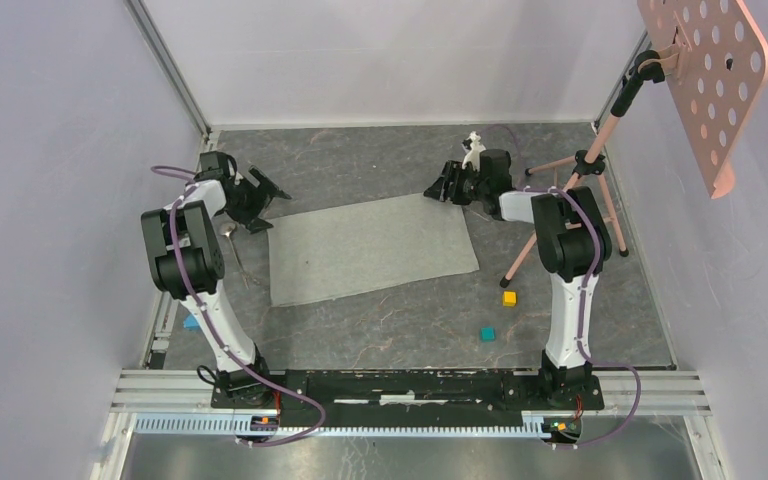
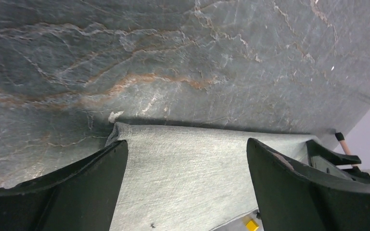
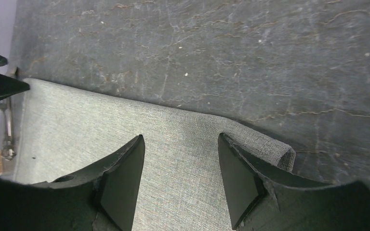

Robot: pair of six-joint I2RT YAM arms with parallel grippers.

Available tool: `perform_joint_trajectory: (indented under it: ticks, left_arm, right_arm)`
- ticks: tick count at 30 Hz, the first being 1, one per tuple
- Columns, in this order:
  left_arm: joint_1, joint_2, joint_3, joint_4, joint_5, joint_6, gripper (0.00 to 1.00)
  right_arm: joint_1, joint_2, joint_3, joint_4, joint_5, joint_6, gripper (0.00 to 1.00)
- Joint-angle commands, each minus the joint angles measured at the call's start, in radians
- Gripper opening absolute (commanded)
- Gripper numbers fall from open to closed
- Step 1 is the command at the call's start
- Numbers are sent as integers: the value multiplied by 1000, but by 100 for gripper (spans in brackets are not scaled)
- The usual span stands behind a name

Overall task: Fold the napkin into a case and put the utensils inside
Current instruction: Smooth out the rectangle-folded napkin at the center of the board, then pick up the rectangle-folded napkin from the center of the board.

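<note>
Base plate nearest, top view; napkin flat mid-table, spoon at its L edge; yellow cube, teal cube, tripod stand on R.
L wrist: left gripper jaws wide apart over napkin corner.
R wrist: right gripper jaws apart above curled corner.

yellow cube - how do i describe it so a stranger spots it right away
Start at the grey-green napkin spread across the middle of the dark table. Off its near right corner, at the foot of a leg of the pink stand, sits the yellow cube. Its one like-sized neighbour, closer to the near edge, is a teal cube.
</note>
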Motion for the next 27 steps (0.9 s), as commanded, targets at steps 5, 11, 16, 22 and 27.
perform_joint_trajectory:
  ticks: [5, 11, 16, 22, 27]
  left_arm:
    - [-21, -182, -1, -61, -107, 163, 100]
    - [-160, -369, -116, -57, -83, 129, 100]
    - [-279, -458, -283, 27, 12, 47, 100]
    - [-315, -522, -468, 116, -8, 10, 100]
    - [-315, -521, -543, 21, -163, 19, 100]
  right_arm:
    - [14, -137, -3, -294, 269, -213, 66]
    - [99, -317, -88, -356, 270, -224, 72]
    - [194, -393, -305, -204, 123, -113, 73]
    - [198, -444, -492, -53, 74, -45, 73]
    - [187, -506, -595, -75, 137, -90, 73]
